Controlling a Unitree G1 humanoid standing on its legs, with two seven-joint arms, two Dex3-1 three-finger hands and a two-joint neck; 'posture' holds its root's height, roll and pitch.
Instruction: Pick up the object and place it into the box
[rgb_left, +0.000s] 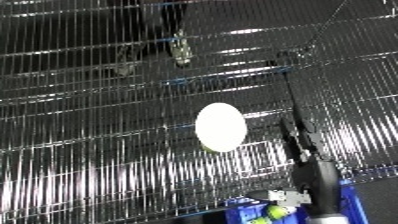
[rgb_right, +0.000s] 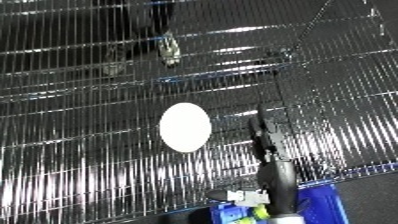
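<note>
Your white oval object (rgb_left: 220, 126) lies mid-view on the wire rack (rgb_left: 98, 150), with open rack all round. At five o'clock your right hand (rgb_left: 298, 137) reaches up just beside it; its fingers can't be told. The blue bin (rgb_right: 320, 202) sits at the bottom edge.

A plain white oval object (rgb_left: 220, 126) shows against a wire rack (rgb_left: 98, 150) of thin silver bars on black, streaked with bright glints. The bin (rgb_right: 322, 202) is blue, with yellow-green bits (rgb_left: 277, 213) inside. The hand (rgb_right: 263, 136) is black.
</note>
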